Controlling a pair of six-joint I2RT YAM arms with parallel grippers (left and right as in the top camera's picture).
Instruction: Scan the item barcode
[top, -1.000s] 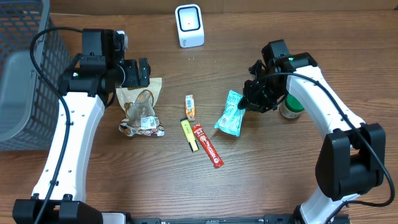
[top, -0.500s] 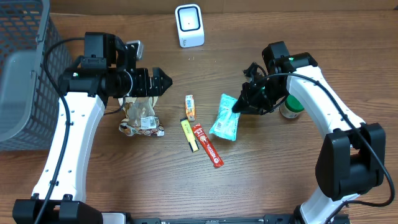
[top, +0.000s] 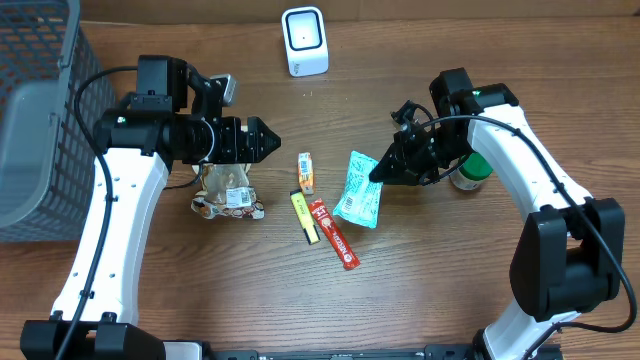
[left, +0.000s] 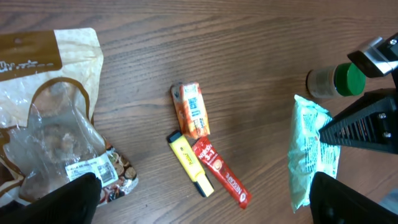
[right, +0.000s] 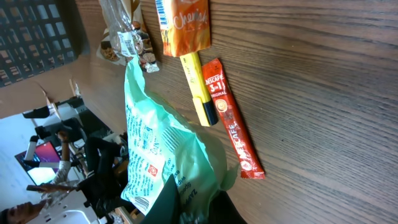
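Note:
A mint-green snack packet (top: 358, 190) hangs tilted above the table, and my right gripper (top: 381, 170) is shut on its upper right edge. From the right wrist the packet (right: 155, 149) fills the lower left, pinched between my dark fingers (right: 177, 199), with a barcode (right: 141, 203) near its bottom corner. My left gripper (top: 268, 142) points right toward the packet, open and empty. From the left wrist its fingertips (left: 62, 199) frame the table, with the packet (left: 311, 155) on the right. The white scanner (top: 304, 40) stands at the back centre.
On the table lie an orange sachet (top: 305, 171), a yellow highlighter (top: 304, 216), a red Nescafe stick (top: 333, 233) and a clear cookie bag (top: 226, 180). A green-lidded jar (top: 468, 172) stands behind the right gripper. A grey mesh basket (top: 40, 110) sits at far left.
My right gripper has carried the green packet left and tipped it more upright. The left gripper has swung to the right over the cookie bag and now points right toward the packet.

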